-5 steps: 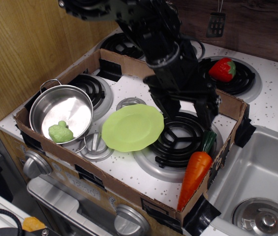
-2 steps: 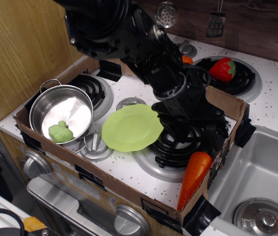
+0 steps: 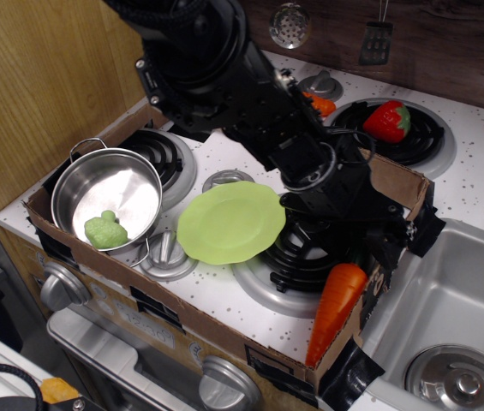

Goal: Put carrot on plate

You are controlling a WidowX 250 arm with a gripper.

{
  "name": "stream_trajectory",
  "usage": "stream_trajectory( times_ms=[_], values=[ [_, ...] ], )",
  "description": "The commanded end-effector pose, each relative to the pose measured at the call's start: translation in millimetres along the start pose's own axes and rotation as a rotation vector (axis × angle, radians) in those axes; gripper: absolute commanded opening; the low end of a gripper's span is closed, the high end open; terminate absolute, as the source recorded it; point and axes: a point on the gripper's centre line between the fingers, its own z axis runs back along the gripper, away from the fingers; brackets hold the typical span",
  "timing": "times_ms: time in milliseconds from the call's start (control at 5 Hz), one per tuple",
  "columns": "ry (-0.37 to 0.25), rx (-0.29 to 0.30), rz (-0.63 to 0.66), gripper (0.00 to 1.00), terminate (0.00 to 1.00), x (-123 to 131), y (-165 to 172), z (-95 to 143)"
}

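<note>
The carrot (image 3: 336, 306) lies on the right front burner, leaning against the cardboard wall with its tip toward the front. Only its orange body shows; the green stem end is hidden under my gripper. My gripper (image 3: 370, 248) is low over that stem end, and its dark fingers blend with the burner, so I cannot tell how the jaws stand. The lime-green plate (image 3: 229, 223) lies flat and bare to the left of the carrot, between the burners.
A steel pot (image 3: 134, 184) at the left holds a green toy (image 3: 104, 229). A cardboard wall (image 3: 224, 330) rings the stove top. A strawberry (image 3: 387, 120) sits on the back right burner, with a small orange piece (image 3: 320, 104) behind my arm. A sink (image 3: 447, 300) is at the right.
My gripper has come down and moved right, from open above the burner to low over the carrot's stem end. The stem is now covered. The carrot has barely shifted.
</note>
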Motion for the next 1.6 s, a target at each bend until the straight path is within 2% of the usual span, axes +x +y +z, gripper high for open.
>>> stream_trajectory(
  times_ms=[0,200,400,600,800,1000,1200,1400],
  values=[
    [0.014,0.048,-0.010,0.00,0.00,10.5,-10.4,17.2],
    [0.019,0.078,0.018,0.00,0.00,13.8,-20.0,31.8],
    [0.039,0.147,0.039,0.00,0.00,23.4,-31.2,55.5],
    [0.061,0.182,0.017,0.00,0.00,37.0,-27.1,66.6],
    [0.106,0.229,-0.052,0.00,0.00,53.3,-8.7,70.9],
    [0.182,0.325,-0.152,0.00,0.00,71.7,16.6,66.6],
    [0.206,0.404,-0.217,0.00,0.00,79.3,38.9,59.6],
    [0.224,0.456,-0.221,0.00,0.00,78.4,51.6,56.1]
  ],
)
